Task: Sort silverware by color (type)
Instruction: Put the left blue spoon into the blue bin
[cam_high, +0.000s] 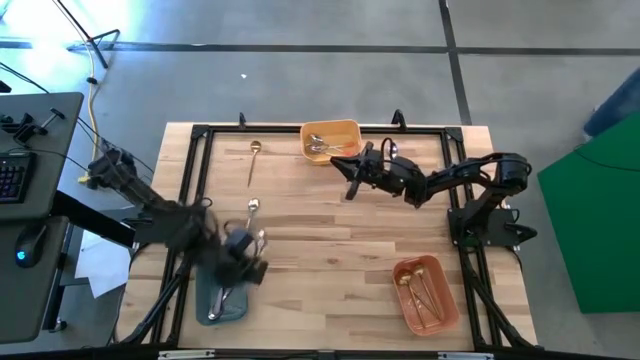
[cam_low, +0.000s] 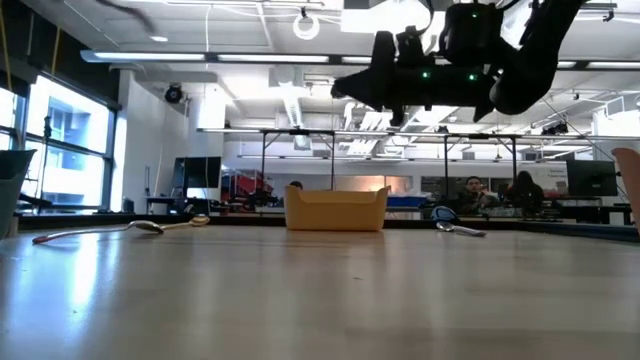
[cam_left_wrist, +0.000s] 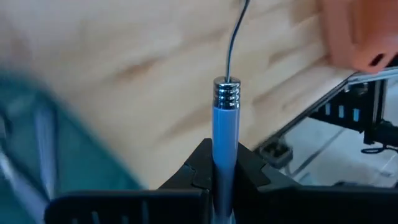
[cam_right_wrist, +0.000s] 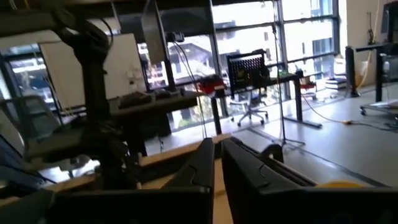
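Left gripper (cam_left_wrist: 225, 177) pinched a lavender-handled spoon (cam_left_wrist: 226, 118); right gripper (cam_right_wrist: 217, 163) was nearly closed and empty beside the yellow tray (cam_high: 345, 128).

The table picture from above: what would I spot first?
Probably the left gripper, shut on a spoon with a lavender handle, over the teal tray at the table's near left. Next, the right gripper beside the yellow tray of spoons at the far edge.

A pale wooden worktop (cam_high: 330, 230) carries a yellow tray (cam_high: 331, 139) at twelve o'clock, an orange tray (cam_high: 425, 293) at five, a teal tray (cam_high: 222, 297) at seven, and loose spoons (cam_high: 254, 158) toward eleven
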